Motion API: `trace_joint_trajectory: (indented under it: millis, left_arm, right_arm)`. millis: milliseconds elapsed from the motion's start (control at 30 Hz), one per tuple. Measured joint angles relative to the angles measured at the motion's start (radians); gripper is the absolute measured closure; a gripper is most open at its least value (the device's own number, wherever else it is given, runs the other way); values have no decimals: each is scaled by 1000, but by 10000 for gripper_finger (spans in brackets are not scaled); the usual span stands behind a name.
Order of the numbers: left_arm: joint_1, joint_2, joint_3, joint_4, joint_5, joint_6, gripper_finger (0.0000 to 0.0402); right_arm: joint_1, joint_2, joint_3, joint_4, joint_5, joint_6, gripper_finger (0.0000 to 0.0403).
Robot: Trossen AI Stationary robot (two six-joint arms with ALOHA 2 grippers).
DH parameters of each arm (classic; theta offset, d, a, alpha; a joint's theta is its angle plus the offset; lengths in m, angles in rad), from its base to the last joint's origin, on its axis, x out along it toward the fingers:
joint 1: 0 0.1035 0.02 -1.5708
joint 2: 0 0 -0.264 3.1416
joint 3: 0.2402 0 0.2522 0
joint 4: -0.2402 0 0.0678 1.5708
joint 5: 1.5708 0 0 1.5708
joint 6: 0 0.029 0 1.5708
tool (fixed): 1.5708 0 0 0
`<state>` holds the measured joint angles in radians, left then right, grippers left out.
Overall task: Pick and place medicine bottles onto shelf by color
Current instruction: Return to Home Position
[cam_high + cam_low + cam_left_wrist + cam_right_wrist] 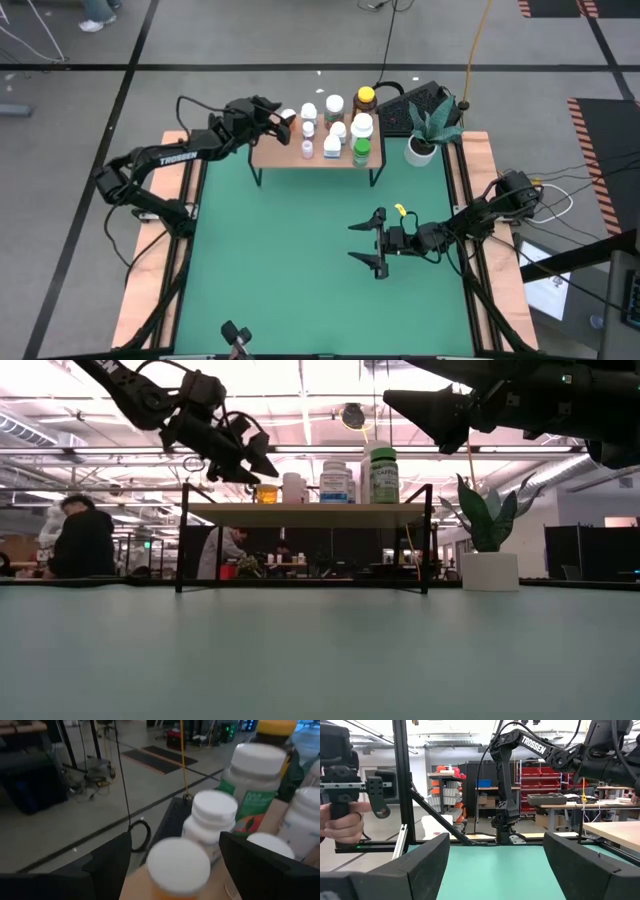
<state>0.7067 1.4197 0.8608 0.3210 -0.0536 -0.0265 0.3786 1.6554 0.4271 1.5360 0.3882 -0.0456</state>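
The left claw (282,122) is up at the left end of the shelf (272,153). Its two fingers (107,865) are spread wide. The orange bottle (177,866), which has a white cap, stands on the board between them. Neither finger touches it, so the claw holds nothing.

Next to that bottle stand the other medicine bottles (334,128). They are packed close on the shelf, and most have white caps. One has a green label (250,785). One at the back has a yellow cap (366,97). I see no bottle down on the green table (290,260).

The right claw (358,242) is held high over the table, well apart from the shelf. It is wide open too, and empty.

A white plant pot (420,150) sits just past the right end of the shelf.

I think these bottles are light and hard, made of smooth plastic. They are round, so they could slip or tip over. The best place to grab one looks like the middle of its body, under the cap, with a finger on each side. They stand so close that a bump could knock the next one down.
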Motion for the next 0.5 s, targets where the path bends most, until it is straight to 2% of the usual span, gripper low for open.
trace_joint_trajectory:
  millis: [233,433,500]
  left_arm:
    - [-6,-8,49,-63,-1,29,100]
    - [-45,-27,101,-294,-6,147,103]
    - [-66,-37,105,-372,-56,185,107]
  right_arm:
    - [0,0,0,0,0,0,89]
    - [2,0,0,-14,0,0,89]
    - [2,0,0,-26,0,0,89]
